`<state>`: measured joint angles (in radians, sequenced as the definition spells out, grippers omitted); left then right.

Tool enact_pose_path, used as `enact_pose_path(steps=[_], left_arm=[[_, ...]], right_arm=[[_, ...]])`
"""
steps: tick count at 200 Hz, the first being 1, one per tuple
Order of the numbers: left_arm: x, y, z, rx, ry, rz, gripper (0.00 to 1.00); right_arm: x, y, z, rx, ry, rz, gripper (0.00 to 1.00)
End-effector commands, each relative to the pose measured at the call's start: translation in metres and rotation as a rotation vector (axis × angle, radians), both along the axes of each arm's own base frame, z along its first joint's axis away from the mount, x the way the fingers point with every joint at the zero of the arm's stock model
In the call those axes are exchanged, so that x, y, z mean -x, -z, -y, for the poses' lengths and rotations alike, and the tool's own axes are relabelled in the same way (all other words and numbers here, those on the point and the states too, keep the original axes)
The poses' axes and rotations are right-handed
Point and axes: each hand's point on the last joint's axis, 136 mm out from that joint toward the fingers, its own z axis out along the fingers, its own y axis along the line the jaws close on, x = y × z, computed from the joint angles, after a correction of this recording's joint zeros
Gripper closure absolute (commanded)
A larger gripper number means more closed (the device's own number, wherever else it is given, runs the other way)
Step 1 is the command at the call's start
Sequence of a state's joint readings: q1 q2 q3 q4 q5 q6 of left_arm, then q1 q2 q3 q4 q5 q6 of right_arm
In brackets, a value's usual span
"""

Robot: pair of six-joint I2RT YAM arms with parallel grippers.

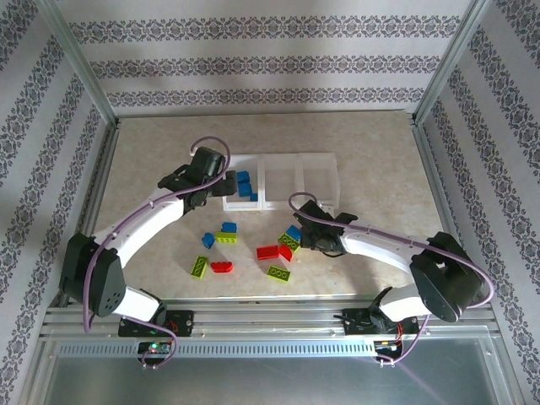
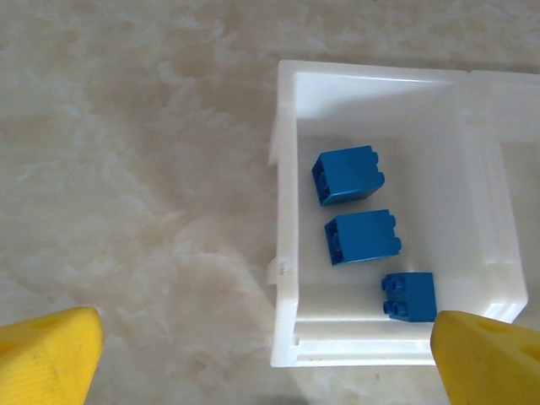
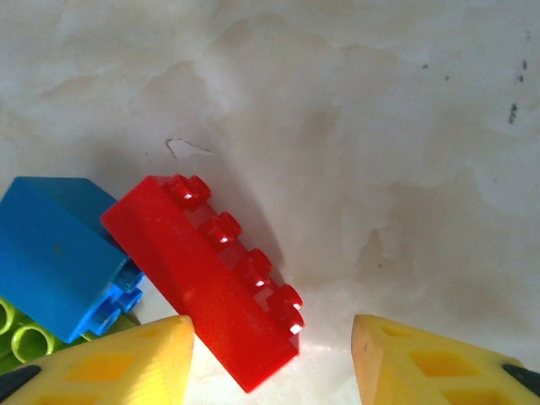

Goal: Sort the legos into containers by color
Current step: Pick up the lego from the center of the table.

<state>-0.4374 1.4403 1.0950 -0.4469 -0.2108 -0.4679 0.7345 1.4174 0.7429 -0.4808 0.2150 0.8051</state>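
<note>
The left gripper (image 2: 270,363) hovers over the near corner of the end bin of the translucent white plastic tray of three joined square bins (image 1: 295,155). Its yellow fingers are spread wide and carry nothing. Three small blue studded plastic bricks (image 2: 361,237) lie in that bin, and the other two bins look bare from above. The right gripper (image 3: 270,359) is low over the beige marbled table (image 3: 380,126), its yellow fingers (image 3: 126,363) parted and gripping nothing. The near end of a long red studded plastic brick (image 3: 211,278) lies between them, close to the finger on the side of a neighbouring blue brick (image 3: 59,253) and a lime green brick (image 3: 21,337). The step in hand looks like the pick of that red brick, with blue sorting well begun. The brick lies at a slant to the fingers, so the next move probably calls for a small wrist turn and a shift to centre it. After that comes a close across its narrow sides without catching the blue neighbour, then a carry to a free bin. Other red, lime green and blue loose bricks (image 1: 222,267) wait on the table. No brand, label or writing can be read anywhere.
</note>
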Motion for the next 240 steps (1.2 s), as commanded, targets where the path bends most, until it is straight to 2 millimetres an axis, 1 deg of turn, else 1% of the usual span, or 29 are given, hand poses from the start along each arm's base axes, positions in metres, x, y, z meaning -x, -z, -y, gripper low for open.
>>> enact_pose_path(steps=[1,39,66,92,126,168,204,240], left_arm=[[0.000,-0.007,-0.018,0.010,-0.071,0.045,0.01],[0.008,0.002,-0.032,0.016,-0.103,0.021,0.00],[0.011,0.005,-0.037,0.025,-0.121,0.016,0.00],[0.011,0.003,-0.039,0.039,-0.128,0.026,0.00],[0.009,0.001,-0.040,0.052,-0.129,0.032,0.00],[0.007,0.004,-0.040,0.065,-0.129,0.022,0.00],[0.008,0.007,-0.042,0.070,-0.135,0.015,0.00],[0.009,0.012,-0.044,0.078,-0.139,0.000,0.00]], right_arm=[[-0.009,0.000,-0.005,-0.006,-0.016,-0.008,0.48],[-0.018,0.002,-0.009,-0.016,-0.021,-0.015,0.51],[-0.022,0.000,-0.014,-0.045,-0.032,-0.015,0.53],[-0.025,-0.005,-0.017,-0.057,-0.048,-0.007,0.54],[-0.025,-0.003,-0.016,-0.062,-0.042,-0.021,0.54],[-0.028,0.002,-0.013,-0.054,-0.037,-0.035,0.54],[-0.034,-0.002,-0.013,-0.054,-0.042,-0.022,0.55],[-0.042,-0.002,-0.013,-0.032,-0.060,-0.011,0.54]])
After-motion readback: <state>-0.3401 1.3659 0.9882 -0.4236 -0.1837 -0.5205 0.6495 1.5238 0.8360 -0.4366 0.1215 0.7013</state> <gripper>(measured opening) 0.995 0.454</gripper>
